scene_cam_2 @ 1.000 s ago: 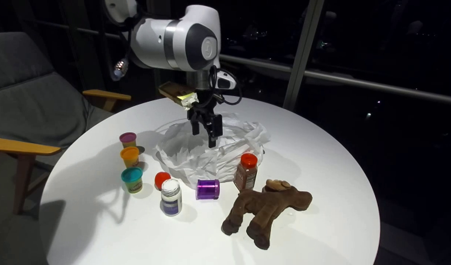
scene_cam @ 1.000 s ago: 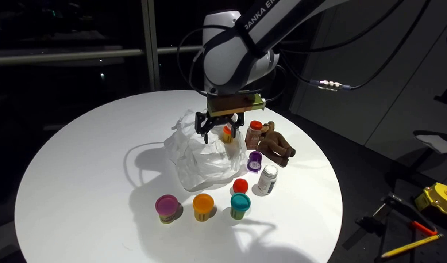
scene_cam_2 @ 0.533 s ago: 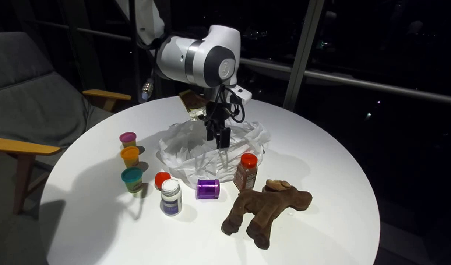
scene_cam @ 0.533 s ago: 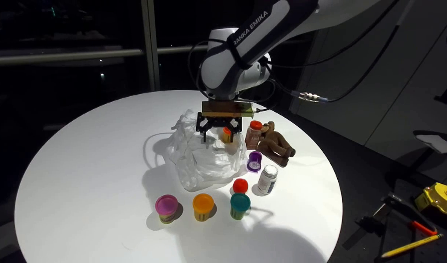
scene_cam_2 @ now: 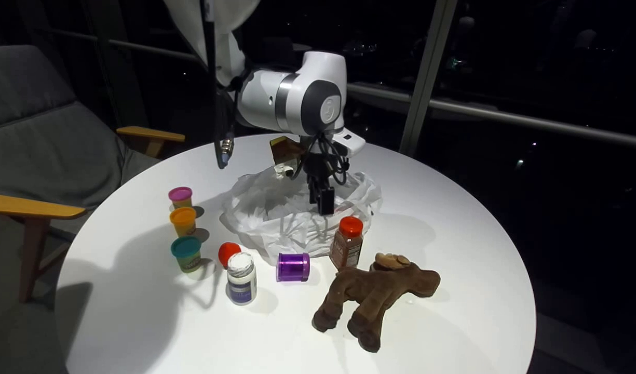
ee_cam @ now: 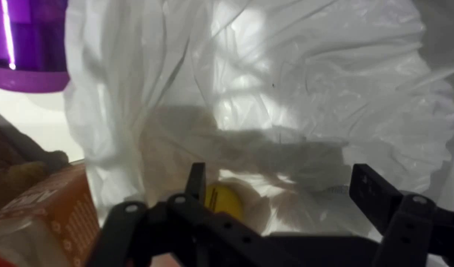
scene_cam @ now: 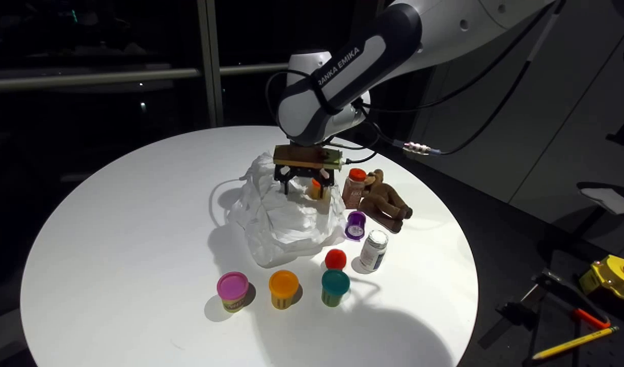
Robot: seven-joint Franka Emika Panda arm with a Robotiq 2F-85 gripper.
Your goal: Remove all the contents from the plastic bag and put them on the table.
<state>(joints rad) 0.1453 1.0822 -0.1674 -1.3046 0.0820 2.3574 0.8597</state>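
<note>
Yellow tub (ee_cam: 225,202), orange lid (scene_cam: 316,182): inside the plastic bag (scene_cam: 291,244), just beside one of my fingers (ee_cam: 195,180) — contact, cannot tell. I expect it light, firm-walled, somewhat slick; best hold is across the body, below the lid. The bag looks thin and limp, liable to snag and lift along. My gripper (ee_cam: 278,181) hangs over it with jaws spread, grasping nothing. Crowded side: red-capped jar (scene_cam_2: 347,246) and purple jar (scene_cam_2: 293,267) just beside the bag, brown toy (scene_cam_2: 382,291) beyond — little swing room. Away from the toy, the table (scene_cam: 113,229) offers a broad stretch before its edge; I'd carry out that way.
</note>
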